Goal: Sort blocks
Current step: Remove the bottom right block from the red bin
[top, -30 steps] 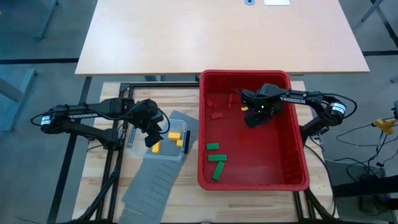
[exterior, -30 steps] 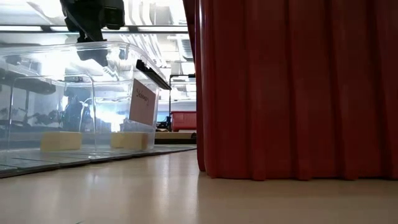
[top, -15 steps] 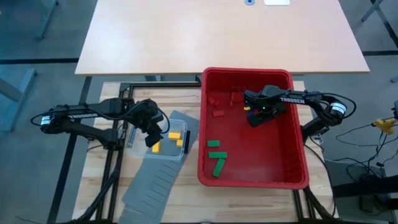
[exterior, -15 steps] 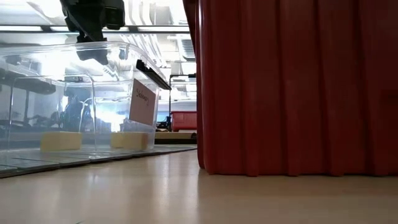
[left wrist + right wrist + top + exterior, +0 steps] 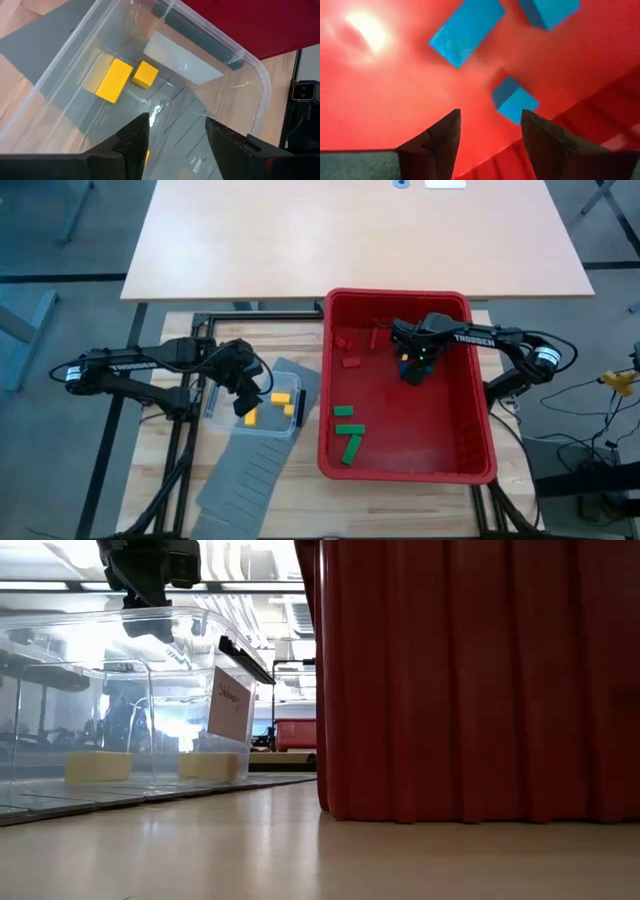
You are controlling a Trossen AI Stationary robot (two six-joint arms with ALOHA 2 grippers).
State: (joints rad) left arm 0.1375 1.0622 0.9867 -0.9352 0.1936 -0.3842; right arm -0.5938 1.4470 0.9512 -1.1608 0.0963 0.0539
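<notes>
I am hovering my left pincer (image 5: 172, 145) just above the clear tub (image 5: 217, 416) on the tabletop (image 5: 160, 480), its fingers spread with nothing between them, though they are drawing a little nearer each other than a moment ago. Below them the yellow blocks (image 5: 115, 80) are lying on the tub's floor, so that drop looks finished.

My right pincer (image 5: 490, 145) is the one shifting: it has edged a little and turned over the far-right part of the red bin (image 5: 480, 470) and is now hanging spread and empty over the blue blocks (image 5: 515, 98), three of them lying loose on the bin floor. I judge blue is my next colour to lift out.

The green blocks (image 5: 347, 432) are staying near the bin's near-left corner, the red blocks (image 5: 349, 362) by its far-left wall.
</notes>
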